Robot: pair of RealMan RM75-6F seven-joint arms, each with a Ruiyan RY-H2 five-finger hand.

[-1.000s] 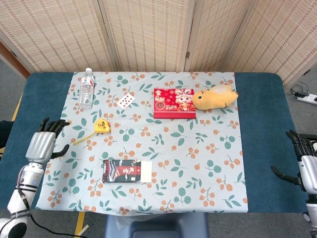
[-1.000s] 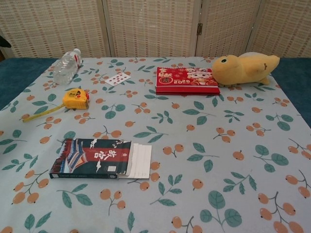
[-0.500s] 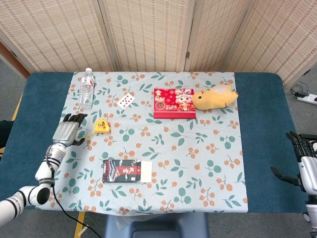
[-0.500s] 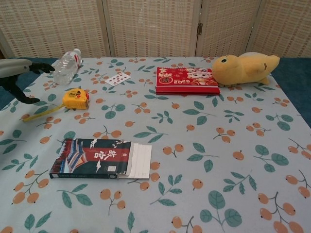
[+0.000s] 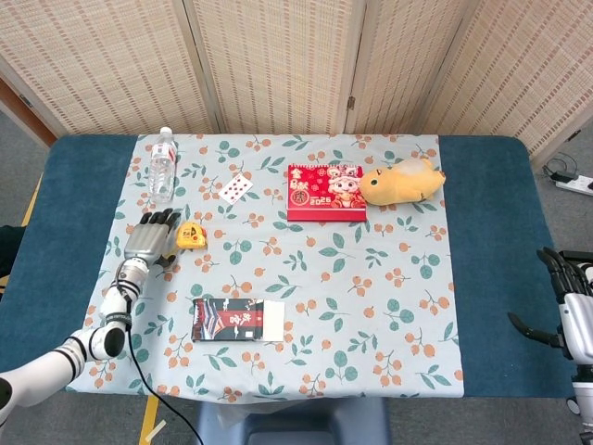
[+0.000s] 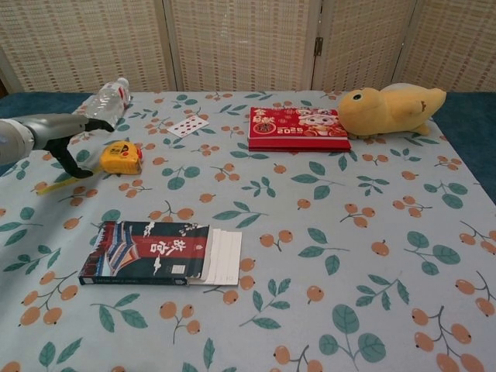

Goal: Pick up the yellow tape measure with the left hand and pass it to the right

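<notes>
The yellow tape measure (image 5: 191,237) (image 6: 121,158) lies on the floral cloth at the left, with a short length of yellow tape pulled out toward the left edge. My left hand (image 5: 148,237) (image 6: 66,138) hovers just left of it, fingers spread and empty, its dark fingertips reaching past the case's left side. Whether it touches the case I cannot tell. My right hand (image 5: 570,297) hangs open beyond the table's right edge, far from the tape measure, and shows only in the head view.
A water bottle (image 5: 162,167) lies behind the tape measure, playing cards (image 5: 235,188) to its right. A dark box with white cards (image 5: 237,321) sits at the front left. A red calendar (image 5: 325,192) and yellow plush toy (image 5: 401,181) are at the back.
My left hand has swung in from the table's left edge toward the right and now sits beside the tape measure. The right hand has stayed put.
</notes>
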